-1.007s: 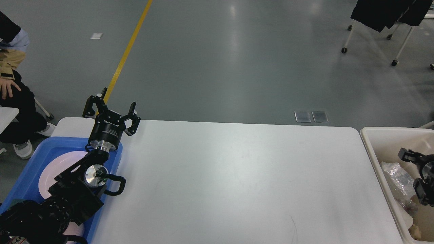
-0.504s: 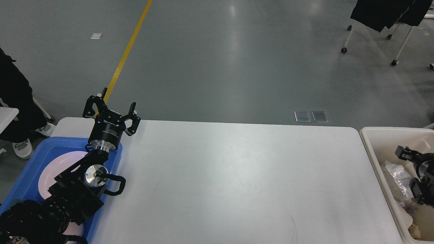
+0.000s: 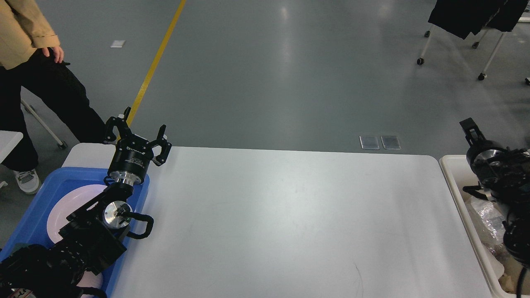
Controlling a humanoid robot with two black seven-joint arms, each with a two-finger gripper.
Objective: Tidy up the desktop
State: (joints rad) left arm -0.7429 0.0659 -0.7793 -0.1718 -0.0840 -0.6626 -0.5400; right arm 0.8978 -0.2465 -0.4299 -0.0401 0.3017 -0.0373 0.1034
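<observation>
Desktop (image 3: 290,215) long axis runs L-R, between grippers. L gripper (image 3: 134,134) jaws wide, empty; R gripper (image 3: 472,129) jaw state can't tell.

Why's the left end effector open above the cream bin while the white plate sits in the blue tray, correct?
Not quite. The left end effector is open, but the head view shows it above the blue tray, not the cream bin. The white plate does sit in the tray.

Desktop (image 3: 290,215): large white rectangular tabletop, rounded corners, smooth, level, faint scuff marks, filling view's centre.
</observation>
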